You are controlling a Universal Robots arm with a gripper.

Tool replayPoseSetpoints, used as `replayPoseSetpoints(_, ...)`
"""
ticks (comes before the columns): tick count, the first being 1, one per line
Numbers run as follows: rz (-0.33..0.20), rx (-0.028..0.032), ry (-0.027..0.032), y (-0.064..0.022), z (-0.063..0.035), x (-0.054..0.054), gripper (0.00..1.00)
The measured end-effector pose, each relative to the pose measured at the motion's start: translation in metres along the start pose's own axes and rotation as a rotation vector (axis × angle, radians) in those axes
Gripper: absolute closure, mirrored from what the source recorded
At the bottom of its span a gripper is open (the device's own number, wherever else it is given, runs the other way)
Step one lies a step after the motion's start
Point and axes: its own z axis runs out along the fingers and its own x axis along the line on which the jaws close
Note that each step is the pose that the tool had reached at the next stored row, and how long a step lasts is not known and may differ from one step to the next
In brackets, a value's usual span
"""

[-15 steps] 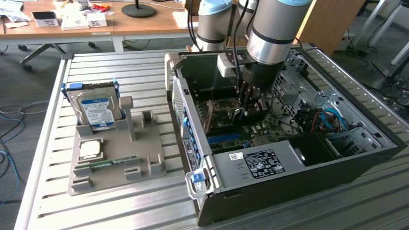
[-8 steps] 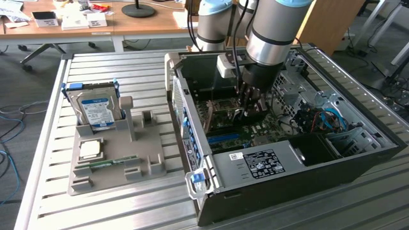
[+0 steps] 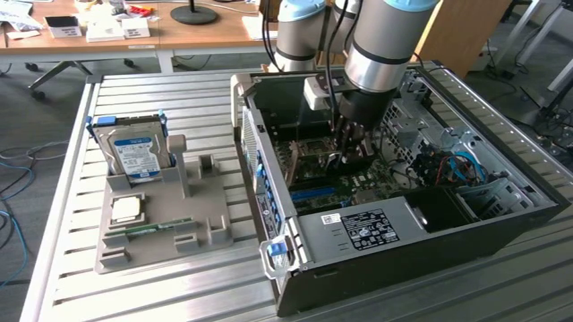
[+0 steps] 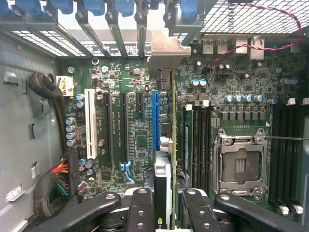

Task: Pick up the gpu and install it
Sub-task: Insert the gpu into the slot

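My gripper (image 3: 349, 159) is lowered inside the open computer case (image 3: 501, 221), just over the motherboard (image 3: 358, 181). In the wrist view the gripper (image 4: 166, 212) is shut on the gpu (image 4: 164, 179), seen edge-on as a thin green card with a black block between the two black fingers (image 4: 142, 208). The card's silver end bracket (image 4: 166, 50) reaches the rear slot openings of the case. The card runs alongside the blue expansion slot (image 4: 155, 121), close beside it; whether it is seated in a slot I cannot tell.
A grey holder (image 3: 157, 228) on the slatted table carries a silver hard drive (image 3: 134, 155), a processor chip (image 3: 125, 209) and a memory stick (image 3: 157, 228). Inside the case are the CPU socket (image 4: 240, 162), memory slots (image 4: 288, 159), a white slot (image 4: 90, 123) and cable bundles (image 4: 60, 181).
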Motion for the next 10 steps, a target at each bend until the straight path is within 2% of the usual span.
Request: replayPoseSetpoints(10,0.0,0.0,-0.0001,0.0,0.0025,0.0001,0.73)
